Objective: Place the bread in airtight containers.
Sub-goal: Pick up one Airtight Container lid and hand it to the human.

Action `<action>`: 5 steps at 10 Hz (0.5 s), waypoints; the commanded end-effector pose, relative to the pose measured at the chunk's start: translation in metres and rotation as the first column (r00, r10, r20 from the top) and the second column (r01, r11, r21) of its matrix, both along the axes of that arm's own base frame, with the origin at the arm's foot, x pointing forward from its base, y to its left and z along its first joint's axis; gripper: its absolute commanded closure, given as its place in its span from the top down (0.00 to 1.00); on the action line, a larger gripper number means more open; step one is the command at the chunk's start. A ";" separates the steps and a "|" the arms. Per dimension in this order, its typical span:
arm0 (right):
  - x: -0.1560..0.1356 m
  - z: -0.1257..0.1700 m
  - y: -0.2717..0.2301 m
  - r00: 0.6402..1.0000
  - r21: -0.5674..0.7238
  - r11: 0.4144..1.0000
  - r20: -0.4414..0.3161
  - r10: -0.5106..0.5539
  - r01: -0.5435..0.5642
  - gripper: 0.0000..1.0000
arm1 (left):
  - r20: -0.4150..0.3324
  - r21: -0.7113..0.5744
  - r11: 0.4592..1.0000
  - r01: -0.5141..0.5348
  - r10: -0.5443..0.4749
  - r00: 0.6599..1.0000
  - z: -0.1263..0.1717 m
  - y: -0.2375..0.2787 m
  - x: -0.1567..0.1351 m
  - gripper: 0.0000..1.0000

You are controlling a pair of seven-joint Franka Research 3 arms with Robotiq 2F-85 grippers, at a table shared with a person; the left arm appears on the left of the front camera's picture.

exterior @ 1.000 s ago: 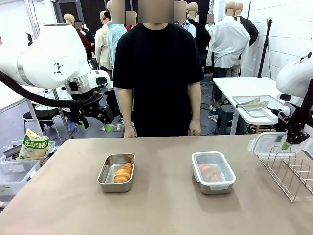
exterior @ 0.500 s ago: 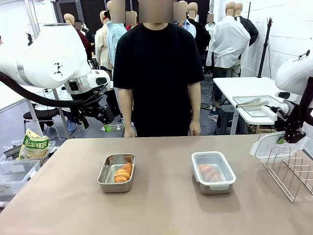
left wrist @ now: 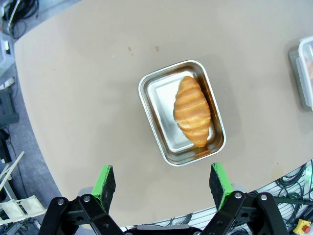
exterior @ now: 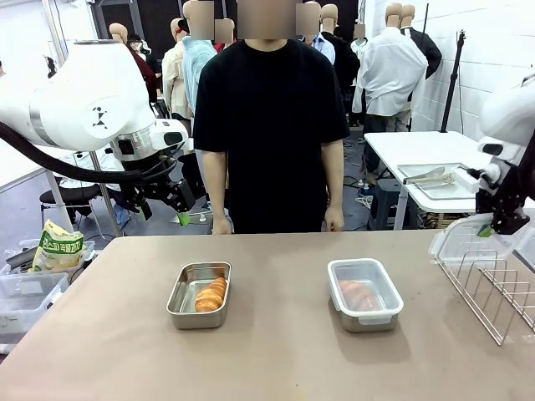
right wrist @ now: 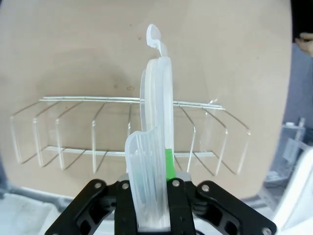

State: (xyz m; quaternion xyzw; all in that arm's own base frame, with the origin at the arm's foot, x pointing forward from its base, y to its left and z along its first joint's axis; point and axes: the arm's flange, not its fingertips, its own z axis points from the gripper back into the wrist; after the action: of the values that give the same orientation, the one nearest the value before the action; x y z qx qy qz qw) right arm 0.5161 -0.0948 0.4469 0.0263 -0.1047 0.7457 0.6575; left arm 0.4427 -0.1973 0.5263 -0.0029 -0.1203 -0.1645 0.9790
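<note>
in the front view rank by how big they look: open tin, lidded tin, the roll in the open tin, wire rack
1. wire rack, though it is cut off by the picture's edge
2. open tin and lidded tin: look alike, no ranking
3. roll, clearly smallest

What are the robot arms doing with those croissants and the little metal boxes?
They are packing bread. One golden croissant roll lies in an open steel tin; the other tin already has its clear plastic lid on, with a roll inside. The right gripper is shut on a second clear plastic lid, held on edge above a wire rack. The left gripper hangs open above the open tin. A person in a black shirt stands at the far side, hands down.
</note>
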 end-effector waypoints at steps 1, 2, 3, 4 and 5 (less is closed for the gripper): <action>-0.022 0.033 -0.005 0.999 0.042 0.998 -0.013 -0.037 0.037 0.00 | 0.004 0.018 1.000 -0.021 0.020 1.000 0.001 0.000 0.000 1.00; -0.028 0.047 -0.006 0.999 0.054 0.998 0.010 -0.040 0.039 0.00 | 0.004 0.018 1.000 -0.021 0.020 1.000 0.001 0.000 0.000 1.00; -0.035 0.061 -0.004 0.999 0.055 0.998 0.027 -0.027 0.026 0.00 | 0.004 0.018 1.000 -0.021 0.020 1.000 0.001 0.000 0.000 1.00; -0.040 0.071 -0.003 1.000 0.055 0.998 0.029 -0.010 0.008 0.00 | 0.004 0.018 1.000 -0.021 0.020 1.000 0.001 0.000 0.000 1.00; -0.043 0.080 -0.001 0.999 0.052 0.999 0.051 -0.004 0.002 0.00 | 0.004 0.018 1.000 -0.021 0.020 1.000 0.001 0.000 0.000 1.00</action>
State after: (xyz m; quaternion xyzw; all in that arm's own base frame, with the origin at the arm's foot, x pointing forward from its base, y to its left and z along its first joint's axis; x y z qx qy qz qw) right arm 0.4736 -0.0995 0.5255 0.0199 -0.1334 0.7395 0.6595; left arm 0.4427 -0.1973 0.5263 -0.0028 -0.1203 -0.1646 0.9790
